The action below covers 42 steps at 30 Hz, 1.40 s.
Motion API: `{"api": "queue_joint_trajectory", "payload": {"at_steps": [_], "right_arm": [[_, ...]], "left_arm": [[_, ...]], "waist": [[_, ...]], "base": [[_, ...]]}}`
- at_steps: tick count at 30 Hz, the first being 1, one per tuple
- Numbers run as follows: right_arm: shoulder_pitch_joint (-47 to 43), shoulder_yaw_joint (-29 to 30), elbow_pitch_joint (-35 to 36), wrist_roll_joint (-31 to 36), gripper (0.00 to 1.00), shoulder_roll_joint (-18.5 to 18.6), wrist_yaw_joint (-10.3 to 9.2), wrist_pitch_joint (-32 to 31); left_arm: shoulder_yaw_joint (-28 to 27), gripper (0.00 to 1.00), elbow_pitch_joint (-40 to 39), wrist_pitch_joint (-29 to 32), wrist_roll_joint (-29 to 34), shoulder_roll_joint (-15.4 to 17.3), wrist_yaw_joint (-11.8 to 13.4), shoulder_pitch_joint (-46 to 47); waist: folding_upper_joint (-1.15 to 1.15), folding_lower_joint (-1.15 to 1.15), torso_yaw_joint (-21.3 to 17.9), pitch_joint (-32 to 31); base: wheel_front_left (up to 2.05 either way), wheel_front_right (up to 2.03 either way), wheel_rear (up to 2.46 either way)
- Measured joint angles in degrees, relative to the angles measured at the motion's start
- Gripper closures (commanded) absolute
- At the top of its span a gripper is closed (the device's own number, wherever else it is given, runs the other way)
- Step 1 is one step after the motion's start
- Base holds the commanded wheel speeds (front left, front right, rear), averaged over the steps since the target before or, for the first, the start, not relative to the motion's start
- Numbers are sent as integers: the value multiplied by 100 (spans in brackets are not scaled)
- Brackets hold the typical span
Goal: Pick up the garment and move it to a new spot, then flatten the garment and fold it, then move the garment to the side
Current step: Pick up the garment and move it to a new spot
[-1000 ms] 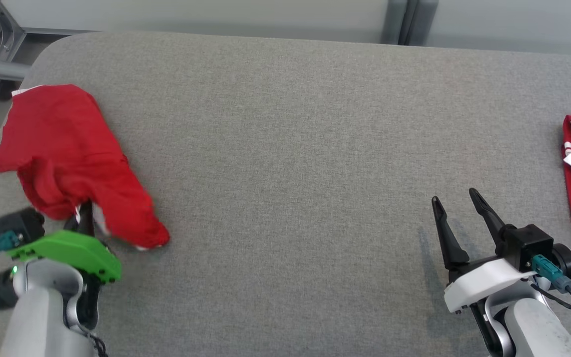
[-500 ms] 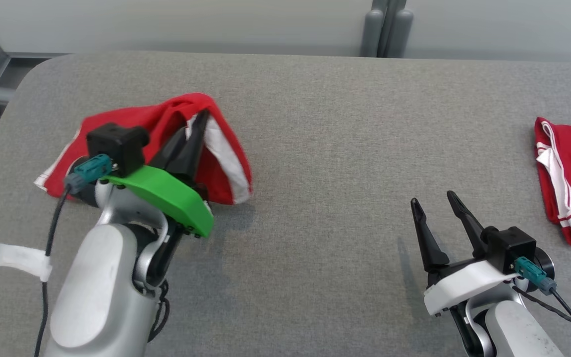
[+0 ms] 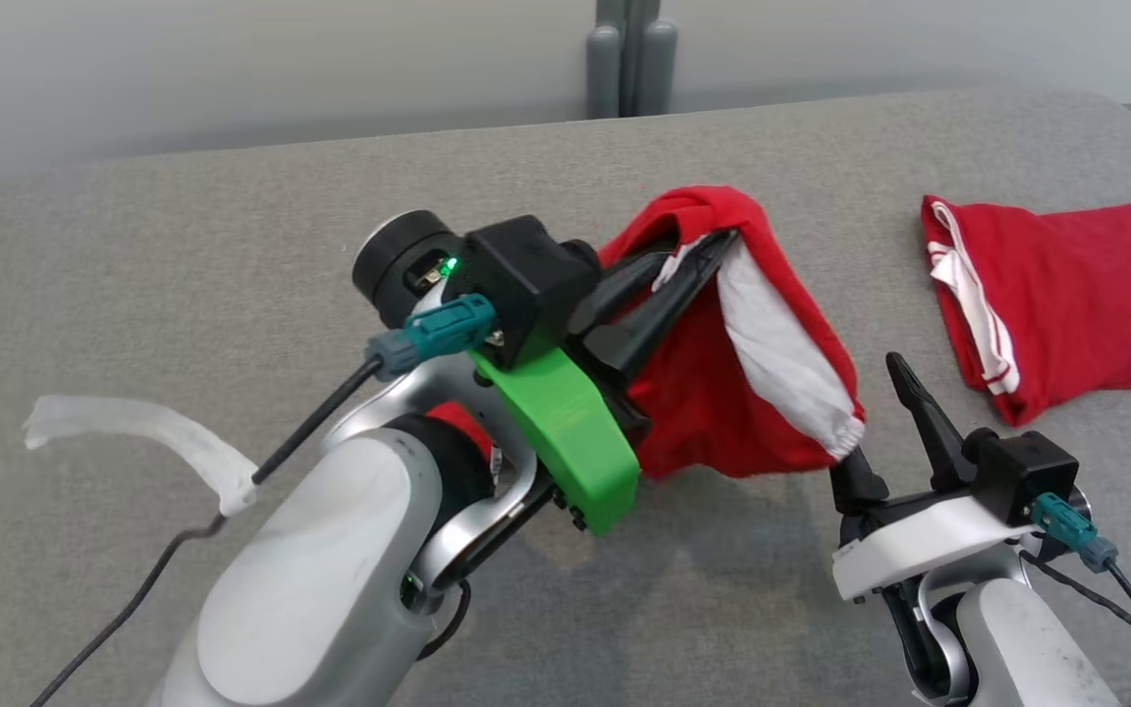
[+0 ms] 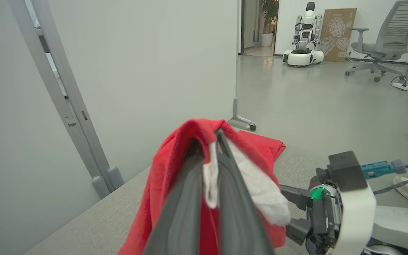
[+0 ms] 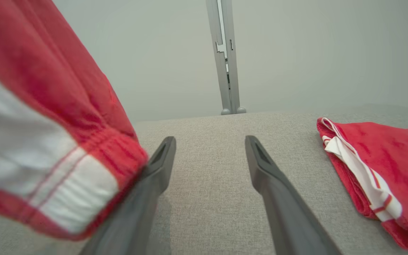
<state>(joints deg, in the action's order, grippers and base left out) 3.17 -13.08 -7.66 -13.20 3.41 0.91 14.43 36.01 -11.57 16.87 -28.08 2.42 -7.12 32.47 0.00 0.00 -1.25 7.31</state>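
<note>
The garment (image 3: pixel 723 403) is red with a white band and a ribbed cuff. It hangs off the grey table (image 3: pixel 183 255) from my left gripper (image 3: pixel 718 244), which is shut on a fold of it near the top. In the left wrist view the two fingers are pressed together on the garment (image 4: pixel 175 166) with white fabric between them. My right gripper (image 3: pixel 865 393) stands open at the lower right. The hanging cuff covers its left fingertip. In the right wrist view the garment (image 5: pixel 48 106) brushes the left finger of the right gripper (image 5: pixel 210 140), and nothing lies between the fingers.
A second red garment with white stripes (image 3: pixel 1066 285) lies folded on the table's right side (image 5: pixel 377 170). A grey post (image 3: pixel 629 59) stands behind the table's far edge. Beyond the table, another robot (image 4: pixel 305 35) and an office chair (image 4: pixel 384 42) stand on the floor.
My left gripper has lifted the garment off the table's left end and carried it right, close to the right gripper. The head view has shifted too. The right gripper stays open.
</note>
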Motion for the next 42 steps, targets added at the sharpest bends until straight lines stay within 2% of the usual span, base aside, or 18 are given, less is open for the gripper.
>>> {"api": "queue_joint_trajectory", "payload": {"at_steps": [7,14,18,19,21,23,25,26,28,33,36,38,40,41,42], "right_arm": [[-4,-10,36,-46,0,-20,1,0],[-3,-2,188,-49,0,-24,4,0],[56,-13,294,-49,0,-35,11,0],[96,-26,309,-49,0,-37,26,0],[177,-71,352,-49,0,-41,60,0],[210,-112,353,-48,0,-41,79,0],[226,-198,355,-48,0,-44,112,0],[222,-234,347,-49,0,-49,131,0],[194,-287,279,-77,0,-53,193,0],[-82,-201,1,-430,0,-81,211,0],[-169,-85,-214,-1077,0,-78,225,0],[-183,-93,-303,-1873,0,-93,277,0],[-188,-175,-461,-2382,0,-87,360,0],[-192,-221,-506,-2742,0,-93,385,0],[-192,-261,-542,-3042,0,-99,414,0]], "left_arm": [[-37,100,163,382,-64,-4,42,54],[-148,100,993,578,-38,-2,461,-80],[-227,100,1483,519,177,-2,571,-79],[-234,98,1636,520,225,2,581,-80],[-274,84,1908,517,241,25,670,-88],[-305,78,2037,511,274,56,695,-90],[-392,64,2287,471,318,109,723,-106],[-422,62,2410,469,324,148,740,-114],[-443,65,2595,467,349,209,775,-141],[-421,69,2798,398,347,164,769,-166],[-404,69,2871,321,344,144,762,-164],[-401,67,2914,315,328,144,762,-162],[-419,60,2942,243,320,136,762,-161],[-434,51,2956,216,308,126,764,-162],[-456,7,2956,178,291,118,766,-162]], "waist": [[0,0,-541,76],[0,0,-1046,256],[0,0,-1272,412],[0,0,-1324,451],[0,0,-1423,526],[0,0,-1469,561],[0,0,-1554,629],[0,0,-1587,663],[0,0,-1633,732],[0,0,-1606,831],[0,0,-1522,847],[0,0,-1458,855],[0,0,-1389,866],[0,0,-1353,868],[0,0,-1316,869]], "base": [[0,0,0],[0,0,0],[0,0,0],[0,0,0],[0,0,0],[0,0,0],[0,0,0],[0,0,0],[0,0,0],[0,0,0],[0,0,0],[0,0,0],[0,0,0],[0,0,0],[0,0,0]]}}
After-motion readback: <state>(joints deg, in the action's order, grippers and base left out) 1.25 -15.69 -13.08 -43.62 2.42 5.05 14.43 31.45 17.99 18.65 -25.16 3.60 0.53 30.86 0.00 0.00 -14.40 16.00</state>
